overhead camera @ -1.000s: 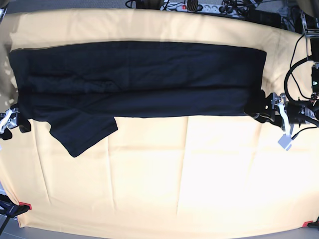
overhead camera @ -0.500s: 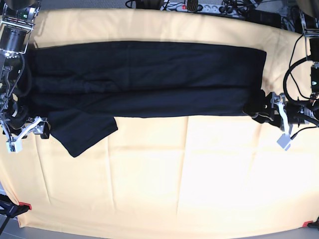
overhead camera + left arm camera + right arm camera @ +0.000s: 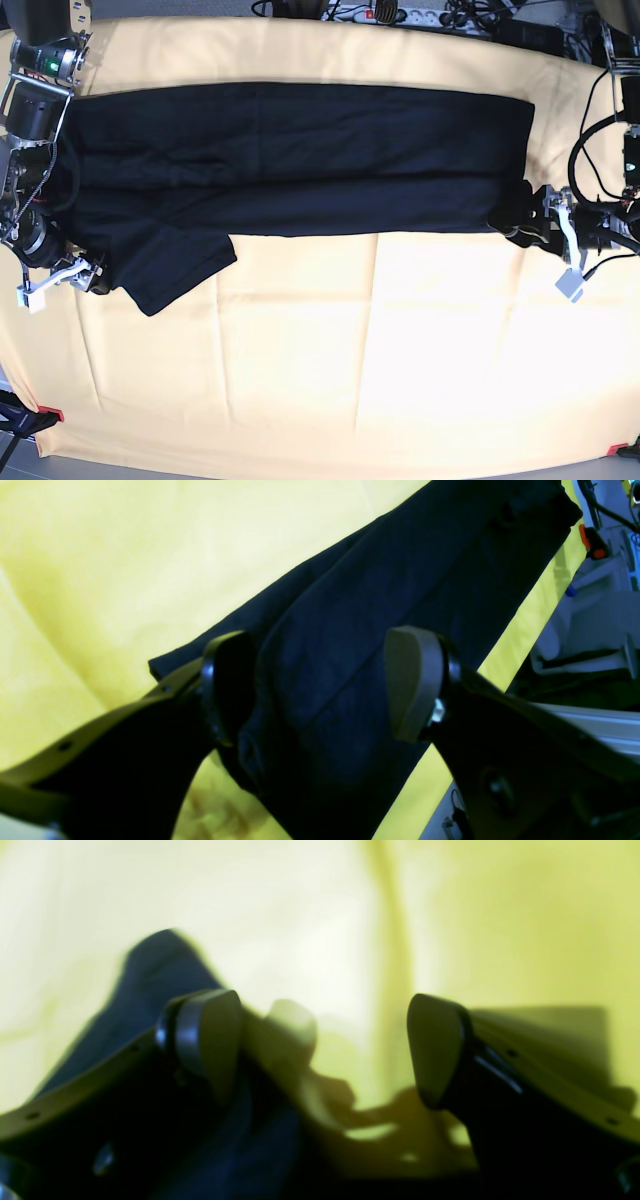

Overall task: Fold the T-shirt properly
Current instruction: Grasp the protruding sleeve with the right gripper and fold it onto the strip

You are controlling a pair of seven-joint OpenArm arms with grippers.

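The black T-shirt (image 3: 300,150) lies as a long folded band across the far half of the yellow-orange cloth (image 3: 350,340). One sleeve (image 3: 170,265) pokes out toward the front at its left end. My right gripper (image 3: 97,279) sits just left of that sleeve. In the right wrist view it (image 3: 322,1045) is open, with bare cloth between its fingers and dark T-shirt fabric (image 3: 155,965) behind the left finger. My left gripper (image 3: 512,220) is at the band's front right corner. The left wrist view shows it (image 3: 322,685) open, with T-shirt fabric (image 3: 400,570) lying between the fingers.
A power strip and cables (image 3: 400,15) run along the back edge. More cables (image 3: 590,130) hang at the right by the left arm. Red clamps (image 3: 50,413) (image 3: 615,450) hold the cloth at the front corners.
My right arm has swung in from the left edge, over the shirt's left end, and its gripper has come down beside the sleeve. The left arm and the shirt have not moved.
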